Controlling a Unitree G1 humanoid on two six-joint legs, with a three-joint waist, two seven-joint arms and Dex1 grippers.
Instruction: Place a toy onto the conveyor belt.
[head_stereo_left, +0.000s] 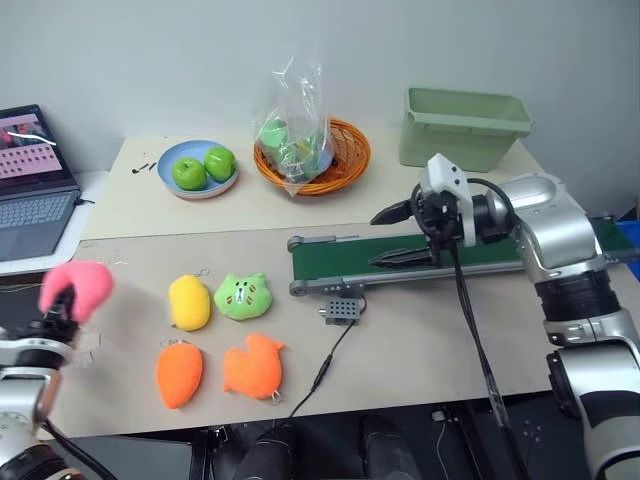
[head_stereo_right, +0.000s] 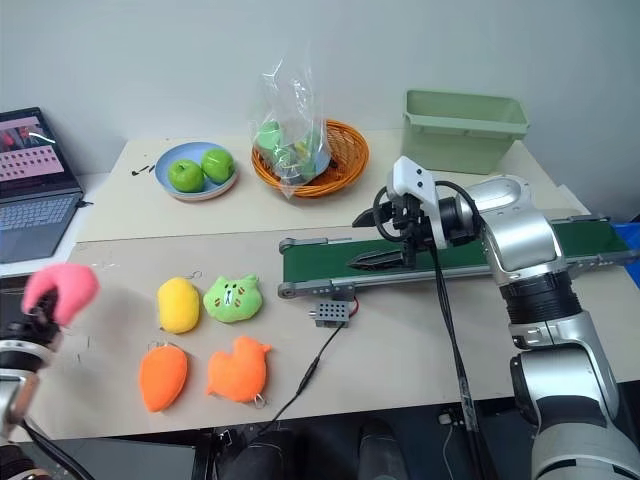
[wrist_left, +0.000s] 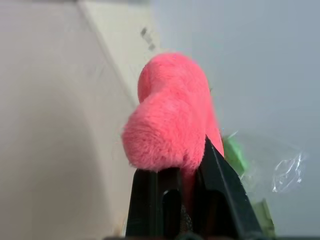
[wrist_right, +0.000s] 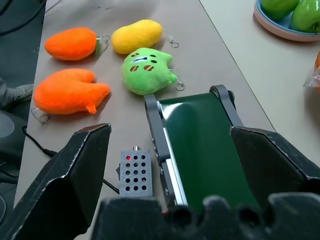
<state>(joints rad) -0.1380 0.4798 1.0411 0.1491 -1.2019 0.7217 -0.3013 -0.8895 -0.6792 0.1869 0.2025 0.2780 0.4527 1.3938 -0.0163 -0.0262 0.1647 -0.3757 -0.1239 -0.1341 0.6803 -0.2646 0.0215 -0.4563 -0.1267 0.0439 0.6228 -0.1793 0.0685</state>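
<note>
Left gripper (head_stereo_left: 62, 305) was clamped tight on the toy (head_stereo_left: 78, 285), lifted off the table (head_stereo_left: 420, 350) at its far left edge, about 9 o'clock from the conveyor belt (head_stereo_left: 400, 262). Right gripper (head_stereo_left: 398, 236) hung over the belt's left end, jaws spread wide, holding nothing. Between toy and belt lay 4 plush: yellow plush (head_stereo_left: 189, 301), green plush (head_stereo_left: 242, 296), 2 orange plush toys (head_stereo_left: 180, 372). A grey control box (head_stereo_left: 340, 311) sat at 6 o'clock of the belt's end.
</note>
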